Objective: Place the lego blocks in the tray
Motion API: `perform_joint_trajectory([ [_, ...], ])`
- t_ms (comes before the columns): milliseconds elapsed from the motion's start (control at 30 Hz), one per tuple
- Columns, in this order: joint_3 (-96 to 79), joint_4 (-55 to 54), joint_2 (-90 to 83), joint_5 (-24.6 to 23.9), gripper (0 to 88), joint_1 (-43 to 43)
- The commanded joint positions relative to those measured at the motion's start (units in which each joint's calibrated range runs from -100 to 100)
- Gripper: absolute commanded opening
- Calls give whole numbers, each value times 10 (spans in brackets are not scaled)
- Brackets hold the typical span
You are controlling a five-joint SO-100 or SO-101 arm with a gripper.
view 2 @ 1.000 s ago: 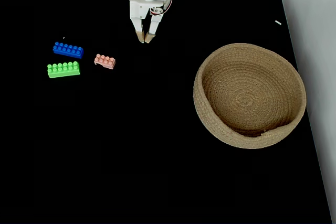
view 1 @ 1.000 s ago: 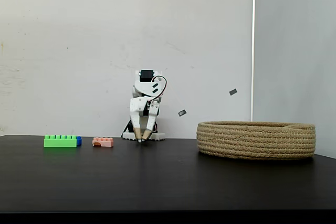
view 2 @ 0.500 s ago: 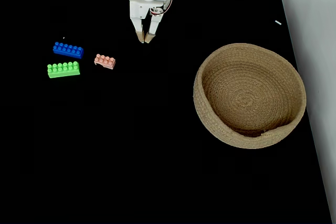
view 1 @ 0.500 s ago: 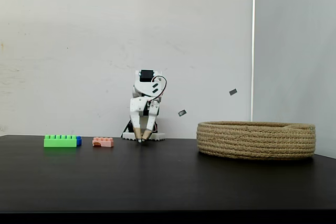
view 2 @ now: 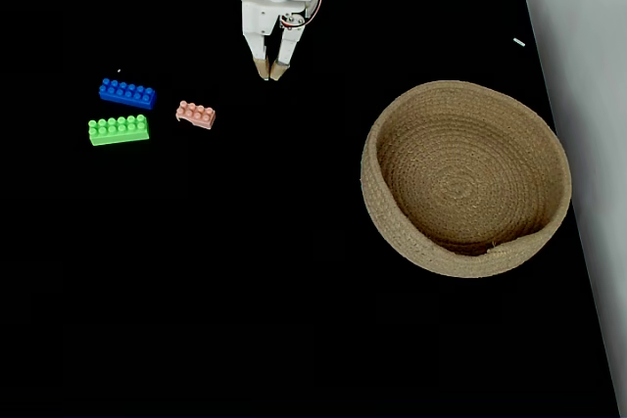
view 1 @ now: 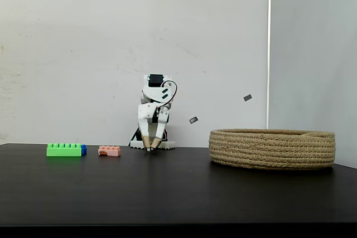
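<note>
1. We are seeing our fingers (view 2: pixel 270 73) hanging tips-down at the rear of the tabletop (view 2: pixel 245 271), holding nothing; the tips are sitting so close together that we are reading them as closed, with only a sliver between them in both fixed views.
2. We are finding the salmon-pink brick (view 2: pixel 196 115) nearest the fingers, to their left in the view from above, and apart from them.
3. We are seeing the blue brick (view 2: pixel 126 93) and the green brick (view 2: pixel 119 129) further left, lying near each other without touching.
4. We are looking at the tray (view 2: pixel 387 212) well apart on the right, and its inside is showing bare rope.
5. We are judging the task as not begun: all three bricks are lying on the tabletop, each awaiting its own pick and carry.
6. We are noting that the side view is hiding most of the blue brick (view 1: pixel 83 150) behind the green one, and is hiding the tray's floor; the top view is settling both.
</note>
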State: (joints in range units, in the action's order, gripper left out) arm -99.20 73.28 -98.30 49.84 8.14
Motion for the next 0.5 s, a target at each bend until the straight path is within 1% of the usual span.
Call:
perform_joint_trajectory([
  [0,-8,4,-4,0,0,-5],
  [233,-8,-3,-4,-14,0,-1],
  [300,-4,-47,11,-51,0,-8],
  [333,4,-66,24,-62,0,-7],
  [433,42,-143,85,-96,32,12],
  [467,61,-171,109,-119,65,22],
])
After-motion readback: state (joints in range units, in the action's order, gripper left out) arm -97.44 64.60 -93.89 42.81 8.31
